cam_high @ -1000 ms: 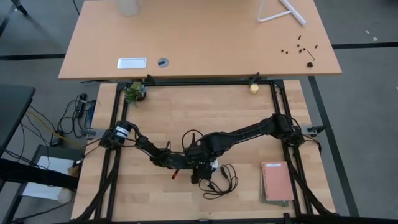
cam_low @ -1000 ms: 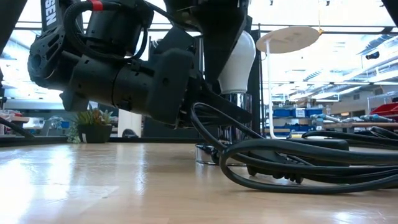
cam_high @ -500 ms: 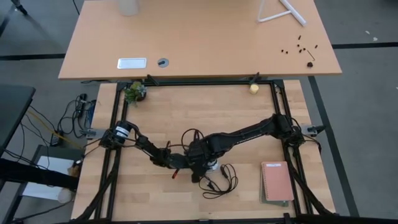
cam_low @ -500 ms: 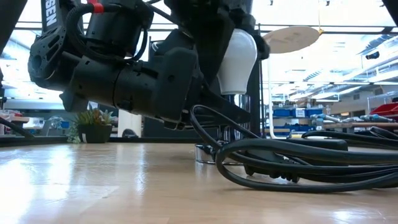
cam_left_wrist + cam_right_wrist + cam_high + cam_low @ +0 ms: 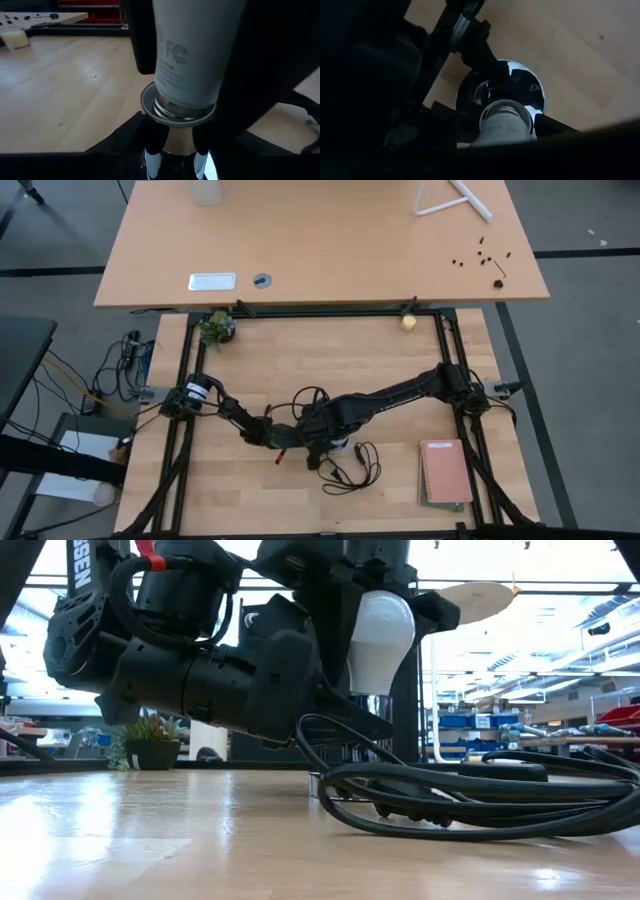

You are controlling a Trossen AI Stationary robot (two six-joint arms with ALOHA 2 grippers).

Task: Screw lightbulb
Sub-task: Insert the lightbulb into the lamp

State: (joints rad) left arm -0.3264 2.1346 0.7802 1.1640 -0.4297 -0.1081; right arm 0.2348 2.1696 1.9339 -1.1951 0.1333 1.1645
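The white lightbulb (image 5: 380,640) stands almost upright with its silvery screw base (image 5: 182,106) in the rim of the round chrome socket (image 5: 177,116), near the table's front middle (image 5: 338,442). The socket stands on its base disc (image 5: 520,85) on the table. Its black cord (image 5: 470,802) lies in loops beside it. My left gripper (image 5: 176,145) reaches in from the left and is shut on the socket. My right gripper (image 5: 385,600) comes down from above and is shut on the lightbulb. My left gripper pinches the socket's chrome stem (image 5: 176,142) just below the rim between its two fingers (image 5: 152,142). The fingers lie about level, coming from the table's left. The socket stays upright with its base on the table. My right gripper holds the lightbulb's white body (image 5: 385,625) between its two fingers (image 5: 435,612), one on each side. The fingers come from above, pointing down. The bulb is nearly upright, its screw base down in the socket.
A pink notebook (image 5: 445,472) lies at the front right. A small plant (image 5: 215,328) and a yellowish candle in a glass sit at the far edge. Black frame rails (image 5: 450,350) border the table. A second desk (image 5: 320,240) stands beyond.
My right gripper has turned about the bulb, and one finger now shows on the bulb's right side. The bulb has stayed nearly upright in the socket. The socket's cord has slid a little toward the table's left.
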